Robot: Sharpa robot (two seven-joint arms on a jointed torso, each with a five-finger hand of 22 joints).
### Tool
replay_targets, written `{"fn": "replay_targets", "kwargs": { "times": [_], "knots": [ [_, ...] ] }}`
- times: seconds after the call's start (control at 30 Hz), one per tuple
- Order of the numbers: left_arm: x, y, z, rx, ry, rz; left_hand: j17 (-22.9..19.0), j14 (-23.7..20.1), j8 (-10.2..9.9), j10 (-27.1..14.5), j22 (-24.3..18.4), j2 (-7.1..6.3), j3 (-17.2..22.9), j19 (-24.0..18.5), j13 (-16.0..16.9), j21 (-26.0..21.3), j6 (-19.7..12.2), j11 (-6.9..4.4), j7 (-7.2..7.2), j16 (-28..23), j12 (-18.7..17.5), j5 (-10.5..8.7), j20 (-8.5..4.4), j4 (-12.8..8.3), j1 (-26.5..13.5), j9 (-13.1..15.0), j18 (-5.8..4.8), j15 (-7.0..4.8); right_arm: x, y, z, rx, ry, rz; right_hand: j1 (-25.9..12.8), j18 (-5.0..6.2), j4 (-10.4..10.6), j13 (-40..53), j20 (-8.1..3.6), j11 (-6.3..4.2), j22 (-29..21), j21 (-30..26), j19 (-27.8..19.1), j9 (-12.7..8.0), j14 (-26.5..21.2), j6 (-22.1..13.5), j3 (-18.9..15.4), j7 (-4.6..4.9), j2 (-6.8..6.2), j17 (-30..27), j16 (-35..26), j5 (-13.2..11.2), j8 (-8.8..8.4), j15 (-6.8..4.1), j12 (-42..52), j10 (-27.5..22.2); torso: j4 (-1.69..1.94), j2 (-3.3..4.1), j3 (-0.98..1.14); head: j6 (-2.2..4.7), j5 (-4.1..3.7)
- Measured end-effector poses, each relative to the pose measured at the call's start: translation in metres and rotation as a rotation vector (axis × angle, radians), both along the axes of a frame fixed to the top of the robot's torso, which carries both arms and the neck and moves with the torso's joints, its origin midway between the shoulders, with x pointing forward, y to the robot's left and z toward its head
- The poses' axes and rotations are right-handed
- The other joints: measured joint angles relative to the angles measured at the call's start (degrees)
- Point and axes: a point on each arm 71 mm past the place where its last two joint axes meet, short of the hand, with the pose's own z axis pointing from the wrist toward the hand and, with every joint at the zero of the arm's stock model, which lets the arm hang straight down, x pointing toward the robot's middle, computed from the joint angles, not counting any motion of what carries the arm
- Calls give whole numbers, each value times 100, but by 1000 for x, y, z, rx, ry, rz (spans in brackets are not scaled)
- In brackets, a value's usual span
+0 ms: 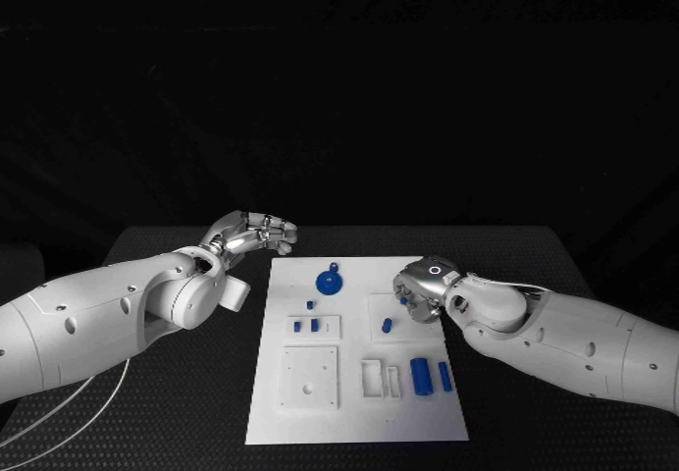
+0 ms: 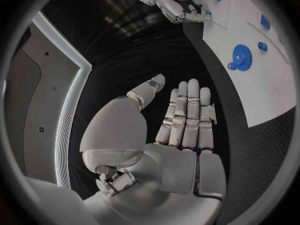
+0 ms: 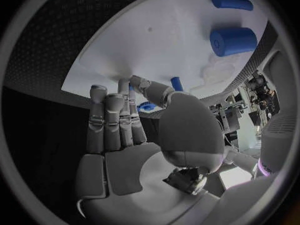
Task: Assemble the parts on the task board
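Assembly barely begun: small blue plastic parts mostly loose on white flat task board, silver left hand empty w/ fingers apart off board, silver right hand thumb and fingertips together, hovering mid-board near small blue peg.

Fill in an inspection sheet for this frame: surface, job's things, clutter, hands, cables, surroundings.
Surface: black table, matte, with the white task board lying in its middle.
Job's things: blue round disc part at the board's far end; two blue cylinders lying near its right edge; smaller blue pieces mid-board.
Clutter: nothing seen.
Hands: left hand off the board's far left corner, fingers partly curled, holding nothing; right hand over the board's right side, whether it touches a part cannot be told.
Cables: thin white cables beneath the left arm.
Surroundings: dark.
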Motion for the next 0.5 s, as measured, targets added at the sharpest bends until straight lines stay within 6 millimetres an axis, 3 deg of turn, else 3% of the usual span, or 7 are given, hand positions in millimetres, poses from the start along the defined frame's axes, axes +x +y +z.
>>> {"fn": "replay_targets", "kwargs": {
  "times": [0.3,0.5],
  "knots": [
    [0,0,0,0,1,0,5,0,0,0,-1,0,0,0,-5,0,0,0,0,-22,0,0,0,0,0,0,-1,0,0,1,0,2,3,-3,-218,0,61,0,1,22,0,5,0,-29,2,2,-5,10,-218,-2,-28,0,-50,2,-107,-22,-1,-3,1,3,-2],
    [0,0,0,0,1,0,5,0,0,0,-1,0,0,0,-5,0,0,0,0,-22,0,0,0,0,0,0,-1,0,1,1,0,6,6,-8,-273,0,127,1,23,52,0,5,-22,-59,-11,-31,-1,42,-273,-11,-60,0,-80,30,-179,-52,-1,-4,1,4,-5]
  ]
}}
